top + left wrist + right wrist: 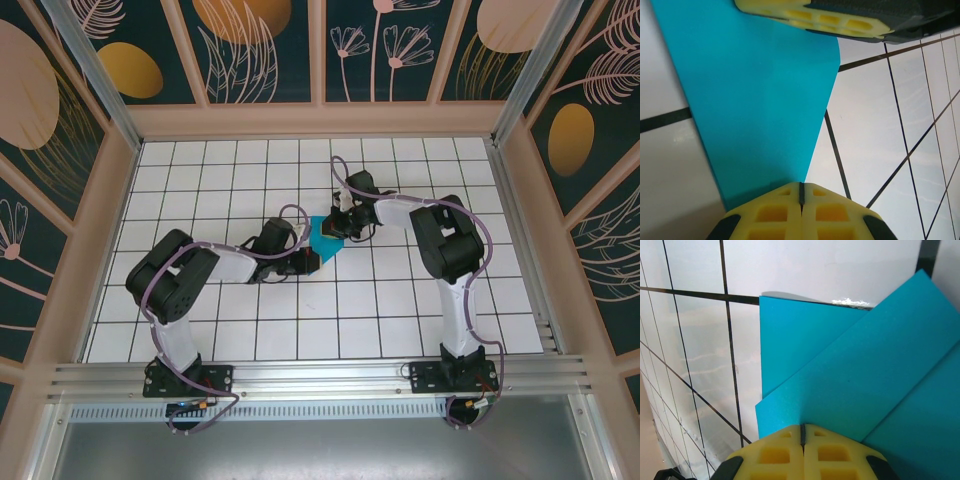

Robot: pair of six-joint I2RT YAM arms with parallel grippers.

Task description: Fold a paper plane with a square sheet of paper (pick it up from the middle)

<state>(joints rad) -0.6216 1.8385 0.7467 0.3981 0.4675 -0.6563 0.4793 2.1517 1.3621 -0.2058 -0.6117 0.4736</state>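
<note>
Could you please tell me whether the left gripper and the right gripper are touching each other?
Apart. In the left wrist view, a broad stretch of the blue paper separates the left gripper from the right gripper.

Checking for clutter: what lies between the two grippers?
The partly folded blue paper lies between the left gripper and right gripper, seen in the top view.

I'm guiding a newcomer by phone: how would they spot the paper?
Find the white grid-tiled table and look mid-table, where the left arm and right arm meet. The sheet of paper lies between them, the sole bright cyan thing, partly folded into overlapping flaps.
</note>
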